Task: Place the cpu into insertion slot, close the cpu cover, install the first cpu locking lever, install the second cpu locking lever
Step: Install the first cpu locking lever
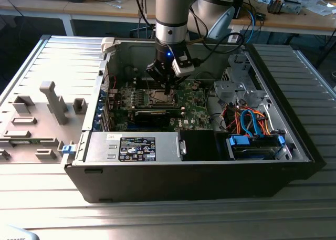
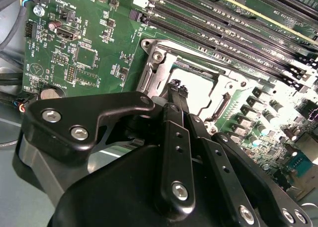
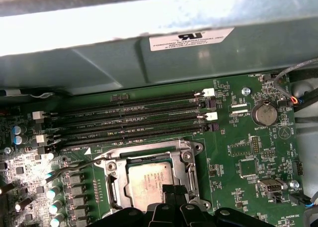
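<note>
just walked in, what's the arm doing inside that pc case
The arm's gripper is lowered into the open computer case, right over the insertion slot on the green motherboard. The cpu already lies in the slot with the cpu cover framing it. In both wrist views the fingertips come together at the socket's edge.

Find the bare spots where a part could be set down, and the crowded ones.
Free: the ribbed metal table on the exterior view's right of the computer case, and in front of it. Crowded: the circuit board around the gripper, and the cable corner.
</note>
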